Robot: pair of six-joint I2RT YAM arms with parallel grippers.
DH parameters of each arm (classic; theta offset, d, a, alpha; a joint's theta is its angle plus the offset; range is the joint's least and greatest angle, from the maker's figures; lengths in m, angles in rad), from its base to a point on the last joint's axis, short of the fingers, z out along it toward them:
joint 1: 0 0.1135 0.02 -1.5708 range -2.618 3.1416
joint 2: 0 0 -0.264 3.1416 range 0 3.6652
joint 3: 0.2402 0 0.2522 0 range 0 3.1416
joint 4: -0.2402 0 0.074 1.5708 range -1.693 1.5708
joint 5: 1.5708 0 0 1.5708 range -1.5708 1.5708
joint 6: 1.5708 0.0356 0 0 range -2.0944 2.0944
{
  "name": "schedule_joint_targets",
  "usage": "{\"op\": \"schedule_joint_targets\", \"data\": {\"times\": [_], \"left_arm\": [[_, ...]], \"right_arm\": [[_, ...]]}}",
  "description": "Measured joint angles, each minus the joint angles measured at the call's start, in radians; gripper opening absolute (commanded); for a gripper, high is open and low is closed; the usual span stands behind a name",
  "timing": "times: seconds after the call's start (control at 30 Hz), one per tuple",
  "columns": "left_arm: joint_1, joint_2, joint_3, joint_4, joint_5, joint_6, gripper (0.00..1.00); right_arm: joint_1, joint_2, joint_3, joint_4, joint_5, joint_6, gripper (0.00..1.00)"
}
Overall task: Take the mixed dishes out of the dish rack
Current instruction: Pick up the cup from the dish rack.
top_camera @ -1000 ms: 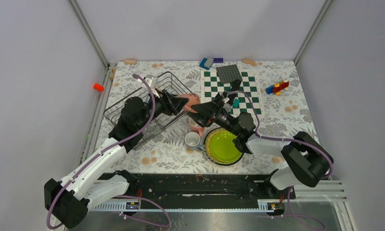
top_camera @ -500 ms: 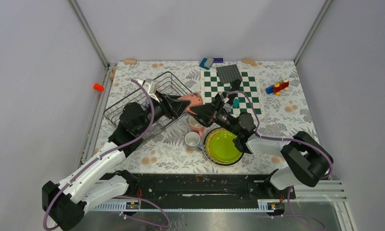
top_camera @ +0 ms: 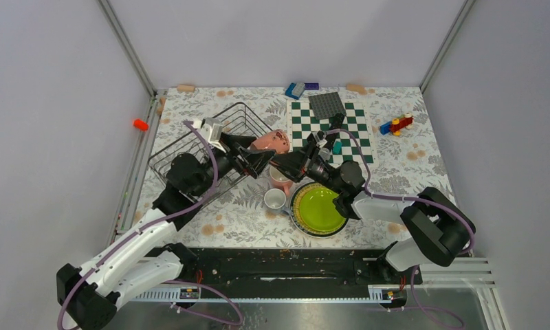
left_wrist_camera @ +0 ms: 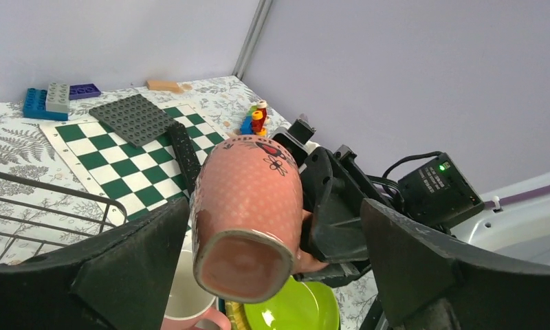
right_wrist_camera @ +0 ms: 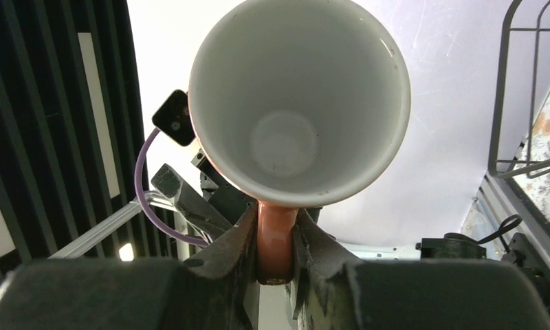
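pink mug (top_camera: 272,141), handle pinched in your right gripper (right_wrist_camera: 276,242), seems last to place; left gripper (top_camera: 258,158) gapes empty; dish rack (top_camera: 190,141) looks bare.

Left hand (top_camera: 260,158) spread wide, right hand (top_camera: 282,163) pinched closed

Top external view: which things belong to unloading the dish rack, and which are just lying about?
Job: dish rack, held pink mug, second pink mug, white mug, lime-green plate.
Lying about: chessboard, grey baseplate, blue blocks, red-blue toy, orange piece.
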Motion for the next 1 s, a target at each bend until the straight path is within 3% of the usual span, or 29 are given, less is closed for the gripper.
{"op": "schedule_joint_targets", "data": {"times": [0.2, 0.4, 0.53, 0.7, 1.0], "left_arm": [[-0.006, -0.058, -0.003, -0.033, -0.028, 0.003, 0.99], [-0.006, -0.143, -0.025, -0.109, -0.111, -0.003, 0.99], [-0.006, -0.201, -0.078, -0.186, -0.236, -0.018, 0.99], [-0.006, -0.216, -0.147, -0.254, -0.35, -0.048, 0.99], [-0.006, -0.153, -0.186, -0.309, -0.437, -0.095, 0.99]], "right_arm": [[-0.014, -0.044, -0.044, -0.018, 0.008, -0.095, 0.0], [-0.027, -0.131, -0.101, -0.06, -0.059, -0.293, 0.0], [-0.019, -0.246, -0.108, -0.27, -0.111, -0.533, 0.0], [0.07, -0.449, -0.085, -0.711, -0.038, -0.926, 0.0], [0.203, -0.484, -0.076, -1.025, -0.089, -1.33, 0.0]]}}
